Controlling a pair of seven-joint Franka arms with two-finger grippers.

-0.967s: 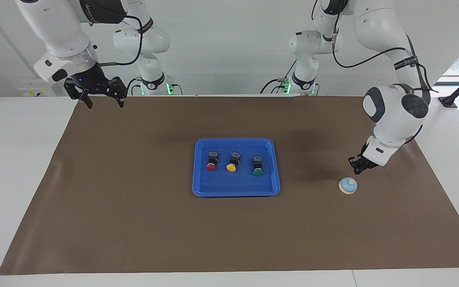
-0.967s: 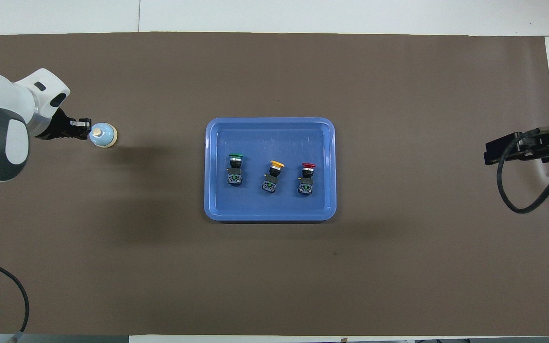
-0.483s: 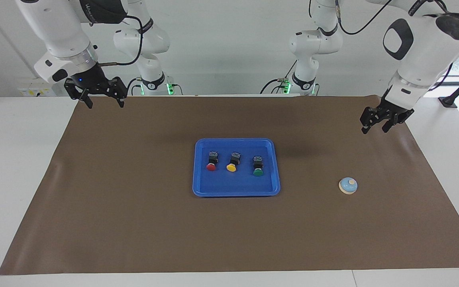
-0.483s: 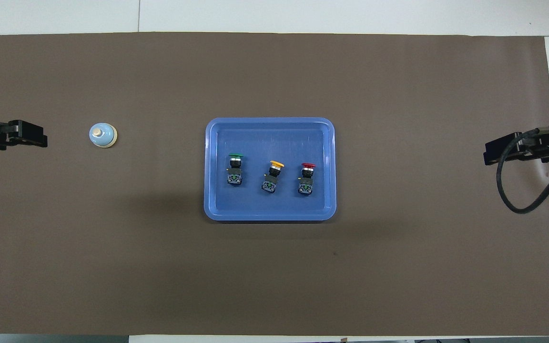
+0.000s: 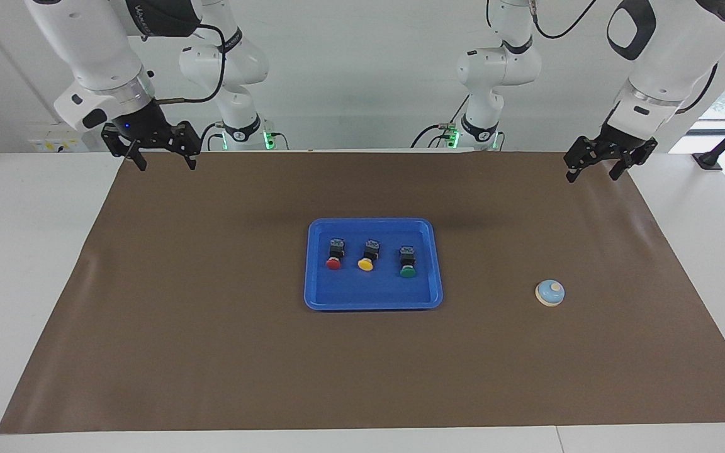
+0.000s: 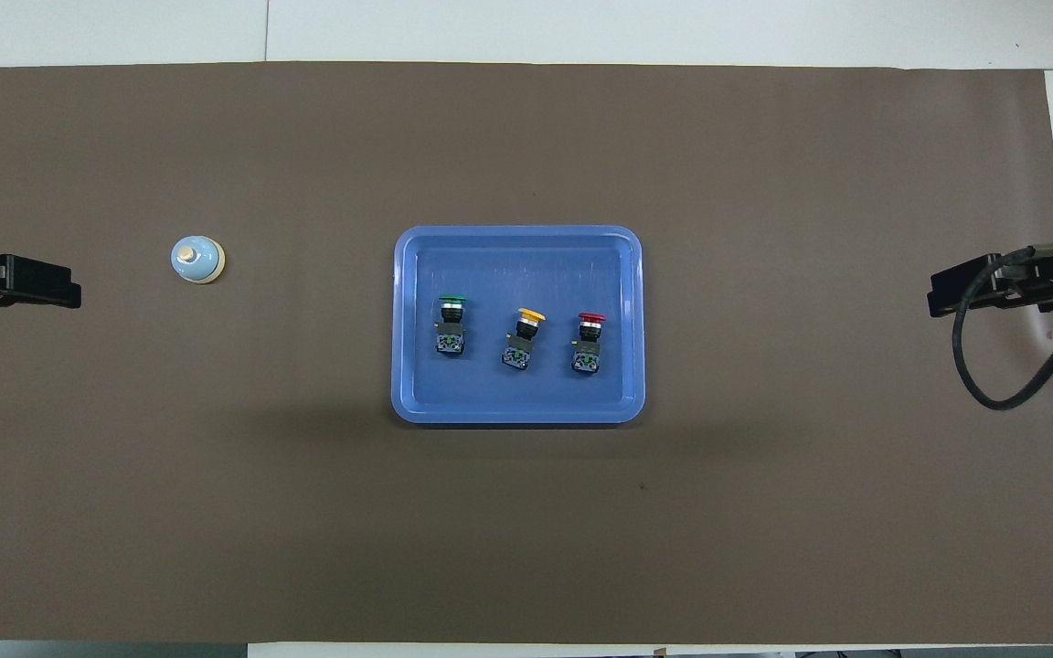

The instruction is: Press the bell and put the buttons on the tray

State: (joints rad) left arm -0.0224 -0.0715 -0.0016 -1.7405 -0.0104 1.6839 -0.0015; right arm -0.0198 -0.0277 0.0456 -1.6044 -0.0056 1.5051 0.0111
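Spotter: Tray (image 5: 372, 296) at mid-table from the facing camera, bright blue, with all three buttons inside it in a row: red button (image 5: 333, 263), yellow button (image 5: 365, 265), green button (image 5: 407, 272), each apart from its neighbour.

Planner: And the bell?

Spotter: Bell (image 5: 549, 293) on the brown mat (image 5: 211, 352) toward the left arm's end, well apart from the tray, touched by nothing. Left gripper (image 5: 592, 176) up in the air over the mat's edge at that end, fingers spread, holding nothing. Right gripper (image 5: 167, 167) likewise raised over its own corner of the mat, fingers spread and empty, waiting.

Planner: Overhead now.

Spotter: Same layout from above: tray (image 6: 517, 407) in the middle, button caps pointing away from the robots, bell (image 6: 196, 260) alone on the mat. Left gripper (image 6: 51, 281) just poking in at the view's edge, near the bell but not over it; right gripper (image 6: 951, 292) at the opposite edge, well apart from everything.

Planner: Reads as placing done, judging by the full tray. No telling from the bell itself whether pressed or not.

Spotter: And if not pressed?

Planner: Calls for the left gripper — nearest to the bell. Bring fingertips together, centre over the cream knob (image 6: 186, 258), push straight down, lift off. Small dome — likely to skid under an off-centre push.
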